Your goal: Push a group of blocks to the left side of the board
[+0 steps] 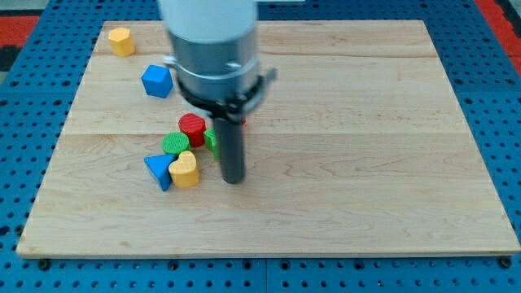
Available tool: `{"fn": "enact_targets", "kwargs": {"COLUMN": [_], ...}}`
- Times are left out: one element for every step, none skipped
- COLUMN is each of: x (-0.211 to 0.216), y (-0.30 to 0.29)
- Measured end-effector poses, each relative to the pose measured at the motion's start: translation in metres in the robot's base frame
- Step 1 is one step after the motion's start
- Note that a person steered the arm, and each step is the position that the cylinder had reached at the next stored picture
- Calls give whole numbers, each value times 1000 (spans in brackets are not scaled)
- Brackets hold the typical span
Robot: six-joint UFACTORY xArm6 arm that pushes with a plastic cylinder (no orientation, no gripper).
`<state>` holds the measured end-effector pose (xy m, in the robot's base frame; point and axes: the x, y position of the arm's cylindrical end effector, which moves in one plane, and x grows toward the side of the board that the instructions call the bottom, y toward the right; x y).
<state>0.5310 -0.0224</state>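
A cluster of blocks lies left of the board's middle: a red cylinder (193, 127), a green cylinder (175, 144), a blue triangle (159, 170), a yellow heart (186, 170) and a green block (212, 139) partly hidden behind the rod. A sliver of red (244, 124) shows on the rod's right side. My tip (234, 180) stands just to the right of the cluster, close to the yellow heart and the green block. Whether it touches them cannot be told.
A blue cube (157, 80) lies apart, above the cluster. A yellow block (121, 41) sits near the board's top left corner. The wooden board (366, 163) rests on a blue perforated surface (505, 98). The arm's grey body covers the board's top middle.
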Motion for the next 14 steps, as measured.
{"fn": "enact_targets", "kwargs": {"x": [48, 48, 22, -5, -16, -21, -32, -17, -6, -37, -58, -56, -51, -46], "y": [-12, -55, -57, -69, -87, -88, -98, -91, -4, 7, 7, -12, -46, -47]}}
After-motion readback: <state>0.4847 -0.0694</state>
